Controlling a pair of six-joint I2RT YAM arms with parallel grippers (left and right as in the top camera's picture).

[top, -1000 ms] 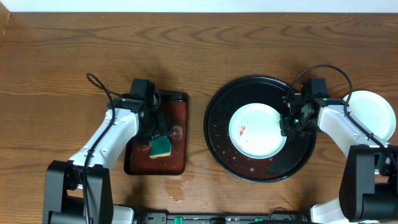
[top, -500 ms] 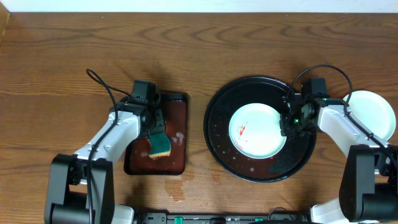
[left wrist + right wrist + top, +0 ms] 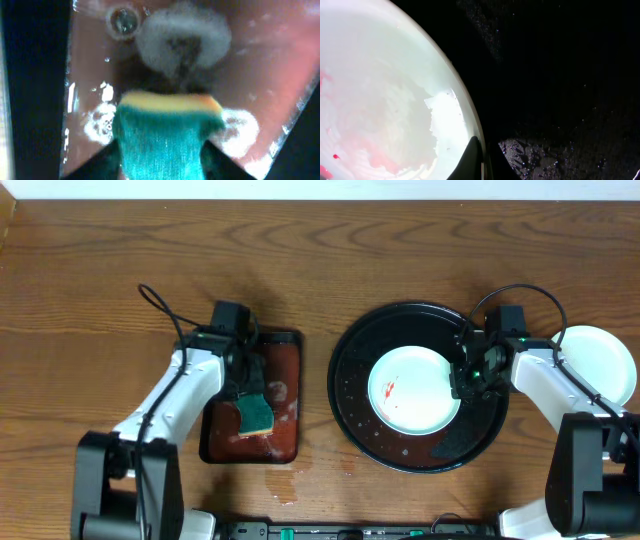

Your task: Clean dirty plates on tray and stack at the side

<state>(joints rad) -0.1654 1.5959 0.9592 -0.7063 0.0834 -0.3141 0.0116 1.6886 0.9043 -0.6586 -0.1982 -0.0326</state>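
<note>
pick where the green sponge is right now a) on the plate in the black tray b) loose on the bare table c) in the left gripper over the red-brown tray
c: the green sponge is pinched in the left gripper over the foamy red-brown tray; the right gripper pinches the plate rim.

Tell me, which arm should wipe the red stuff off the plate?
Likely left: the left gripper holds the sponge at the red-brown tray, while the right gripper pinches the plate rim, steadying it.
</note>
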